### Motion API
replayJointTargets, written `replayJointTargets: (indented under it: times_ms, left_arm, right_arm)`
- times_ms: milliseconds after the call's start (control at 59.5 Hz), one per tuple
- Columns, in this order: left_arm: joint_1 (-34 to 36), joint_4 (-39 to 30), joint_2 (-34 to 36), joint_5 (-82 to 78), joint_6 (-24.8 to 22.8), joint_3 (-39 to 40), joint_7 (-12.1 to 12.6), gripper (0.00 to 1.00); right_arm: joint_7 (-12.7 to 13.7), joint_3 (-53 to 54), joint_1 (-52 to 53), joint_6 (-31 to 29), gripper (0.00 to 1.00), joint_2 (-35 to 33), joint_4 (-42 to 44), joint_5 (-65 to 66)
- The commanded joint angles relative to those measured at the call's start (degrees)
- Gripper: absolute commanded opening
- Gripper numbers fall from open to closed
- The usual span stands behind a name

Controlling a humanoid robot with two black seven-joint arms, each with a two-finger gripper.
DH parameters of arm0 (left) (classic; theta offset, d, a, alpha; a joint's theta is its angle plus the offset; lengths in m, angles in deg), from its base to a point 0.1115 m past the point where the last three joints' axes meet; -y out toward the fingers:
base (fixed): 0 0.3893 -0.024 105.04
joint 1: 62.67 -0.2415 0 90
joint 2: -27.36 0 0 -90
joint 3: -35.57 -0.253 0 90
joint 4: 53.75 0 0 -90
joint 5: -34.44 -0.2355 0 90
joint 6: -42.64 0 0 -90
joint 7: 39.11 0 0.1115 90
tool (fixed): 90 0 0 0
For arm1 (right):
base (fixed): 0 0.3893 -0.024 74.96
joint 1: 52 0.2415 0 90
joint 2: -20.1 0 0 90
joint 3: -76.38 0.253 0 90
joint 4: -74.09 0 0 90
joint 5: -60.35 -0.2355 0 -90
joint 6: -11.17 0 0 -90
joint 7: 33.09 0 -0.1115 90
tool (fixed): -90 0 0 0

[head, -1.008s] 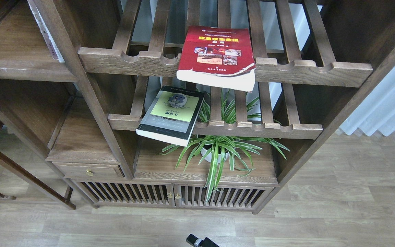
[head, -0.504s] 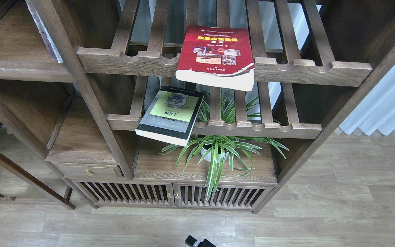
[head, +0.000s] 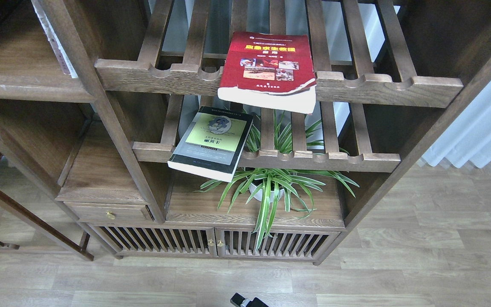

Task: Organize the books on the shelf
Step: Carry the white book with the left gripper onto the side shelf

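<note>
Grey-brown wood-plank flooring (head: pixel 399 264) fills the foreground, and a small black part of the robot (head: pixel 247 301) shows at the bottom edge. It is too little to say which arm it belongs to, and no fingers can be told apart there, so neither gripper's opening can be judged, nor whether anything is held.

Beyond the floor stands a large dark wooden bookcase (head: pixel 113 128). At its base are two slatted cabinet doors (head: pixel 215 243) with small brass knobs, and to their left a drawer (head: pixel 109 212) with a brass knob. Above the doors, a spider plant (head: pixel 271 192) in a white pot stands on a solid board.

Higher up, the lower slatted rack (head: pixel 313 160) carries the black-grey book (head: pixel 212 143) with a yellow-green panel. It lies flat, turned at an angle, its near corner overhanging the scalloped front rail above the plant's leaves.

Farther back, the upper slatted rack (head: pixel 382 87) bears the thick red book (head: pixel 269 68), face up, with yellow title and photos. Its pale page edge projects past the front rail.

At far left, the solid shelf (head: pixel 19 81) with a rounded front edge holds a thin pale book (head: pixel 53 40), seen edge-on against the upright post. White curtain (head: pixel 480 132) hangs at right.
</note>
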State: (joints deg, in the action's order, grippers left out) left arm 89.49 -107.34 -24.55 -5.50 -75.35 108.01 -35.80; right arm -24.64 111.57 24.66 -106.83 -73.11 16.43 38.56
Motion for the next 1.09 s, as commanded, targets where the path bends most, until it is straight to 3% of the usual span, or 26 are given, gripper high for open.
replayJointTargets:
  times_ms: [0,420,487,588,672,1075]
  left_arm:
    - [2.8,2.2,-3.5,-0.1,0.0,-3.4,-0.2,0.07]
    - [2.8,8.1,-8.3,-0.1,0.0,-3.9,-2.1,0.10]
    - [2.6,8.2,-8.3,0.7,0.0,-4.0,-2.6,0.17]
    - [1.7,8.1,-8.7,2.1,0.0,-4.1,-4.1,0.41]
    - [0.0,7.6,-8.7,5.7,0.0,-3.9,-4.5,0.52]
    - [-4.1,6.4,-6.4,14.5,0.0,2.4,-5.9,0.63]
  right_arm:
    - [0.1,0.1,0.2,0.0,1.00,0.1,0.0,0.0]
    - [-1.6,0.1,0.2,0.0,1.00,0.1,0.0,-0.1]
    - [-1.6,0.1,0.2,0.0,1.00,0.1,0.0,-0.1]
    - [-1.6,0.1,0.2,0.0,1.00,0.1,0.0,-0.1]
    - [-1.6,0.1,0.2,0.0,1.00,0.1,0.0,-0.1]
    - [-3.4,0.2,0.5,0.0,1.00,0.1,0.0,-0.2]
